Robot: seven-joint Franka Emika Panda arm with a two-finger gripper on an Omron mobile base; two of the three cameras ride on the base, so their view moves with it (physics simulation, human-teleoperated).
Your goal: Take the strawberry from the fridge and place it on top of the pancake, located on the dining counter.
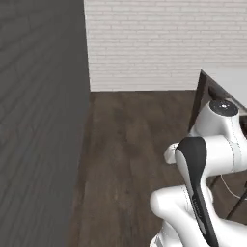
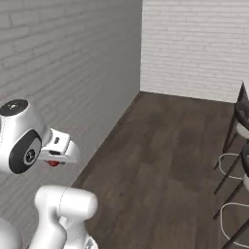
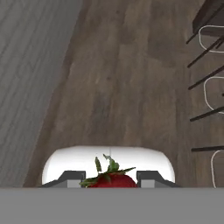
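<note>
In the hand view the tool [image 3: 109,181] holds the small dark-red strawberry with green leaves [image 3: 110,177] between its two dark finger tips [image 3: 72,178], at the 6 o'clock edge of the picture, above a dark brown wooden plank floor [image 3: 127,87]. In the right base view a small red spot [image 2: 53,163] under the white hand at 9 o'clock is probably the same berry. The white-topped dining counter with its dark base [image 1: 226,79] shows at 2 o'clock in the left base view. Black wire-legged stools [image 2: 236,160] stand at 3 o'clock in the right base view, before a white brick wall [image 2: 194,44].
</note>
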